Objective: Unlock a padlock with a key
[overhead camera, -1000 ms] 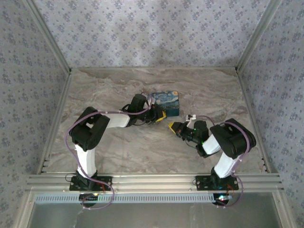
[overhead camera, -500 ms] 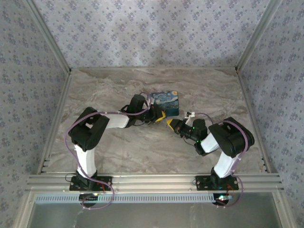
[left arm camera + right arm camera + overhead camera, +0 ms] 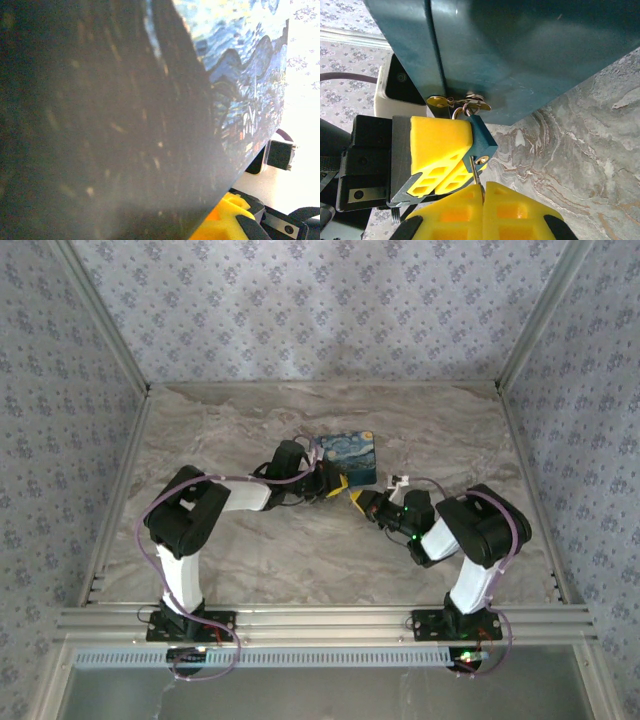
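You have one blue padlock [image 3: 481,140] hanging on the hasp [image 3: 470,102] of the teal box [image 3: 520,50] on the counter [image 3: 580,150], the left hand [image 3: 467,152] clamped on it, and the right hand [image 3: 482,192] pinching the key [image 3: 476,176], tip at the keyhole [image 3: 481,160].

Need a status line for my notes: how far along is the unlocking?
Done: the left gripper clamps the blue padlock, and the key, pinched by the right gripper, has its tip at the keyhole. In hand: seating it. Left: turning it and freeing the shackle, which looks closed through the box hasp.
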Available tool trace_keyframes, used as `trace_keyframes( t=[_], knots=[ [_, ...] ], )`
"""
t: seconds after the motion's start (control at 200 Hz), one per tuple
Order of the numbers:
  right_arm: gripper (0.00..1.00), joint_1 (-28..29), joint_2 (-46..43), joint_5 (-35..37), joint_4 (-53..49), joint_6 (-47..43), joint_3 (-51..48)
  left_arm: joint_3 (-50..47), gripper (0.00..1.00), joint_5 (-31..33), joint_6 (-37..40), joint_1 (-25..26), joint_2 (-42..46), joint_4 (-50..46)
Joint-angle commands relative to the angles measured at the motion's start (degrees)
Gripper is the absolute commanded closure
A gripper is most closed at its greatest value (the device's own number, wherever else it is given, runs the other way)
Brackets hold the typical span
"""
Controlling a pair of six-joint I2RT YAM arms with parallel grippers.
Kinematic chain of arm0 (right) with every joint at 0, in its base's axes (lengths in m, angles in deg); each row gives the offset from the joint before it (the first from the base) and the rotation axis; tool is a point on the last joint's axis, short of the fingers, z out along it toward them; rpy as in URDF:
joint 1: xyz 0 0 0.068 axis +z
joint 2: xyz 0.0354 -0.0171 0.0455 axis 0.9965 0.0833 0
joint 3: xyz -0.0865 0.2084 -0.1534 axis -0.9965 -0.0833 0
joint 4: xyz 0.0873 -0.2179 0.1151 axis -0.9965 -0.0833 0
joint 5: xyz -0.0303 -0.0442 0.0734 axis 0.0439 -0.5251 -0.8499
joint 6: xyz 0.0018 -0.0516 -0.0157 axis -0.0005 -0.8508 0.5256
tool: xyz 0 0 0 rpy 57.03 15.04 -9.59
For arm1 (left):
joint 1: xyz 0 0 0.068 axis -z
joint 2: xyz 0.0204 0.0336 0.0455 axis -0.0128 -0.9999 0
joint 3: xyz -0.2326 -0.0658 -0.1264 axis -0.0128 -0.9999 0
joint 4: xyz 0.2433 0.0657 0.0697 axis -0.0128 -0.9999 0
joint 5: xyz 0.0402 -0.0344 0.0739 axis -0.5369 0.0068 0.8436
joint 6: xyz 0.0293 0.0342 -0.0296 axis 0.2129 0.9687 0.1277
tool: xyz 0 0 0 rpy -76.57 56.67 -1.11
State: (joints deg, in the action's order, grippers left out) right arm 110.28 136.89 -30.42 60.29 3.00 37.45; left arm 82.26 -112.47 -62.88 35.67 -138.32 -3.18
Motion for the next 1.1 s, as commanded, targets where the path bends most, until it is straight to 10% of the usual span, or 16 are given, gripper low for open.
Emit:
trace_keyframes(
  t=[0.0,1.094],
  knots=[
    [1.00,0.5,0.8,0.5,1.0,0.6,0.6,0.2,1.00,-1.5,-1.1,-0.4,2.5,2.7],
    [1.00,1.2,0.2,1.0,1.1,0.9,0.5,0.0,1.00,-0.9,-2.4,-0.1,2.5,4.1]
  ],
)
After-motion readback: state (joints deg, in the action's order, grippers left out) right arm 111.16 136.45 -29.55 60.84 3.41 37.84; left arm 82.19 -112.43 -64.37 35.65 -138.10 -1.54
